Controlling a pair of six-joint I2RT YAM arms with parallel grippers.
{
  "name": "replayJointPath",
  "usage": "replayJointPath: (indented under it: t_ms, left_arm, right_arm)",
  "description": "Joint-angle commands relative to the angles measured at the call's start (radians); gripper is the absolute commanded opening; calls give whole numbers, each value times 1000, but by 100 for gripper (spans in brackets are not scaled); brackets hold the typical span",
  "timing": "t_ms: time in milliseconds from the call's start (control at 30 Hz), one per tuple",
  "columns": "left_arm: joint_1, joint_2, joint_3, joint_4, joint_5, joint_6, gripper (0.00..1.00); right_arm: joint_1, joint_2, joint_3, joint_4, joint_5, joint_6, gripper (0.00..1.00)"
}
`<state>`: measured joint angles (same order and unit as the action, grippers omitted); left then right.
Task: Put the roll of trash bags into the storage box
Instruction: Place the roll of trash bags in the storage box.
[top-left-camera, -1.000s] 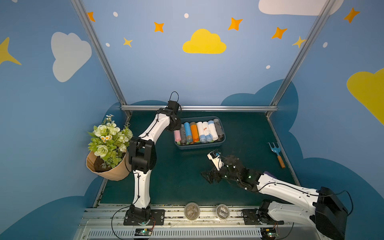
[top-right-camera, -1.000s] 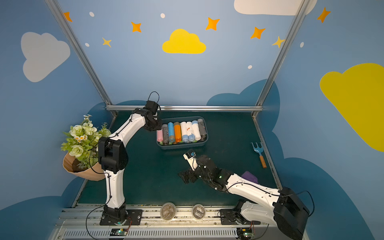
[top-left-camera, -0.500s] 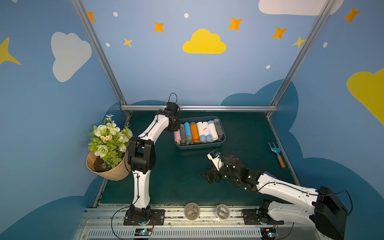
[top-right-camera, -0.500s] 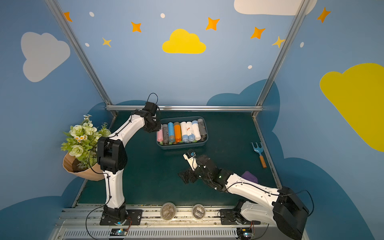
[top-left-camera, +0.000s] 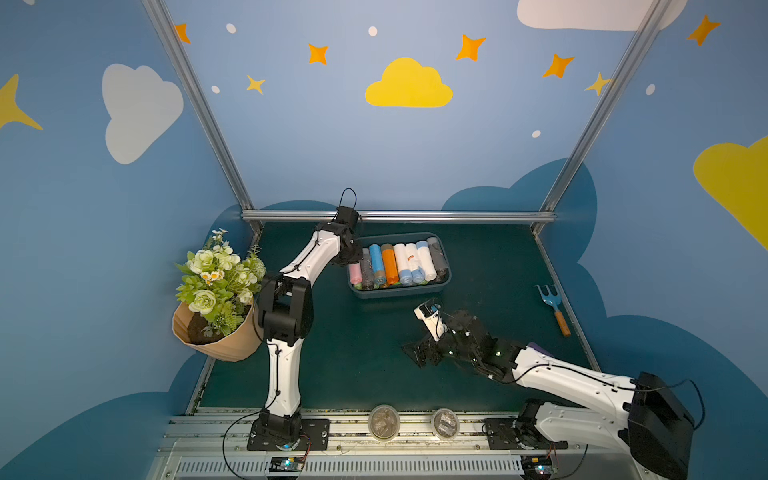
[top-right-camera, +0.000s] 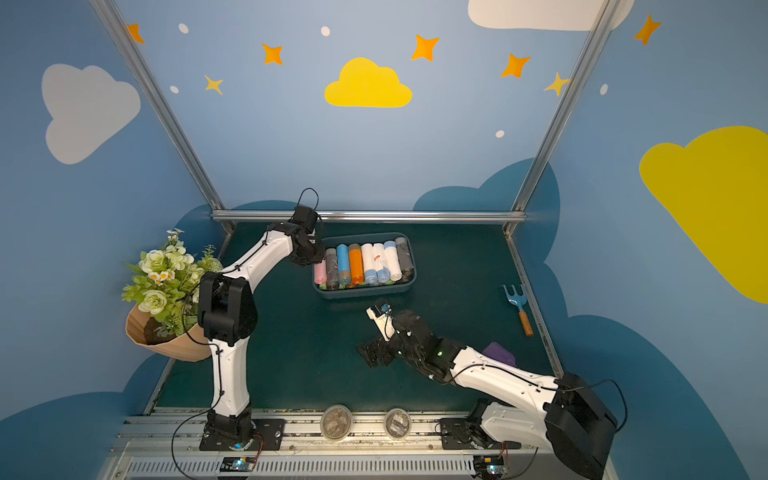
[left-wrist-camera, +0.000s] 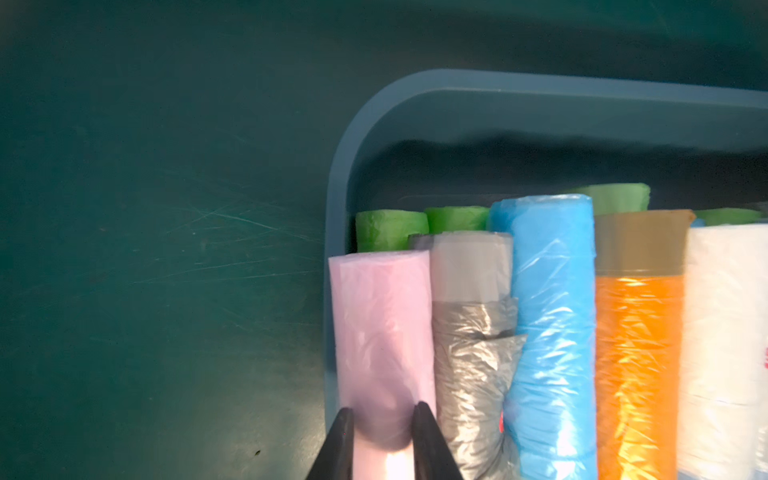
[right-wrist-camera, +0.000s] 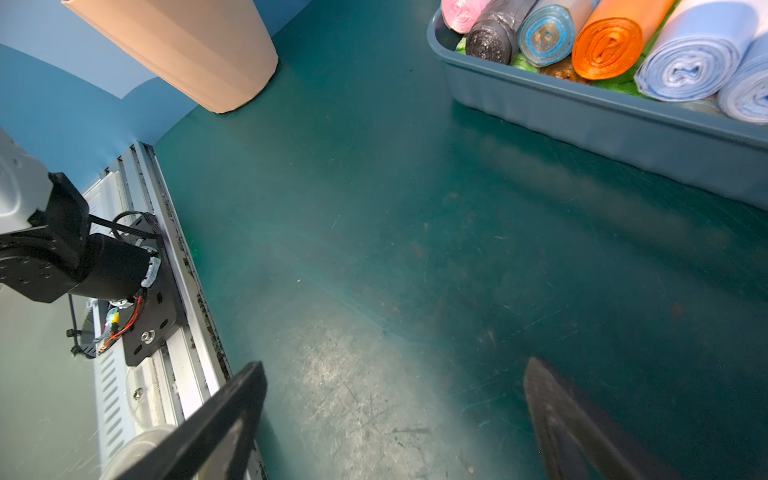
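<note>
- The left gripper (left-wrist-camera: 382, 409) stands narrow. Its two black fingertips (left-wrist-camera: 344, 432) pinch the pink roll of trash bags (left-wrist-camera: 382, 324), and pink film shows between them.
- The right gripper (right-wrist-camera: 399, 399) stands wide and holds nothing. It hovers over the bare green table (right-wrist-camera: 374, 249), at about 5 o'clock from the storage box (top-left-camera: 399, 292) in a top view.
- We see the left arm (top-left-camera: 309, 262) rise from its base, bend and reach toward 1 o'clock, with its wrist over the box's 9 o'clock end.
- The right arm (top-left-camera: 573, 374) lies low and stretches toward 10 o'clock.
- The pink roll sits inside the box at its 9 o'clock wall, just beside a grey roll (left-wrist-camera: 469, 332).
- A blue roll (left-wrist-camera: 552, 311) and an orange roll (left-wrist-camera: 640, 353) follow toward 3 o'clock, with green rolls (left-wrist-camera: 390, 228) beneath.
- We cannot tell whether the pink roll rests fully down.
</note>
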<state>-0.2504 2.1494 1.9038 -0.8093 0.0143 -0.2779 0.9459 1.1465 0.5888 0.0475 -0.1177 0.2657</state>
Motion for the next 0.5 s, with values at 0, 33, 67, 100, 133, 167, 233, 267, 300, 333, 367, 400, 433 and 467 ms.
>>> replayJointPath:
  t_ms: [0,33,67,100,133,167,233,267,300,333,367,400,433,467]
  left_arm:
    - [11,51,-1,-34,-35,-8,24]
    - [10,50,-3,-31,-33,-9,24]
    - [11,50,-4,-30,-33,-10,24]
    - [11,51,-4,-30,-33,-9,24]
    - [11,54,-4,-29,-31,-10,24]
    - [10,57,-3,-31,-31,-10,24]
    - [10,59,-2,-33,-33,-12,24]
    - [11,56,-4,-31,-33,-13,24]
    - [10,53,-4,-30,-32,-15,24]
    - [10,49,-2,-30,-29,-15,24]
    - [11,41,0,-31,-27,-17,24]
    - [10,32,0,-31,-23,-17,24]
    - [10,15,0,-27,-16,-16,25]
    - [11,-5,-5,-21,-13,-16,25]
  right_arm:
    - [-3,8,9,5,-7,3,95]
    - [-4,9,9,5,-6,2,95]
    - [-3,8,10,6,-5,1,95]
    - [-4,9,9,8,-5,2,95]
    - [-5,11,9,9,-5,1,95]
    - [-6,14,11,10,-7,1,95]
    - [-6,17,11,9,-10,3,95]
    - [-5,18,14,7,-10,2,95]
    - [-5,18,15,6,-10,1,95]
    - [-6,17,16,8,-6,2,95]
    - [-8,14,19,2,-2,3,95]
    - [-17,12,28,-12,-1,0,95]
    - [-27,6,43,-38,-1,-7,95]
    - [-42,-2,60,-63,-1,-17,95]
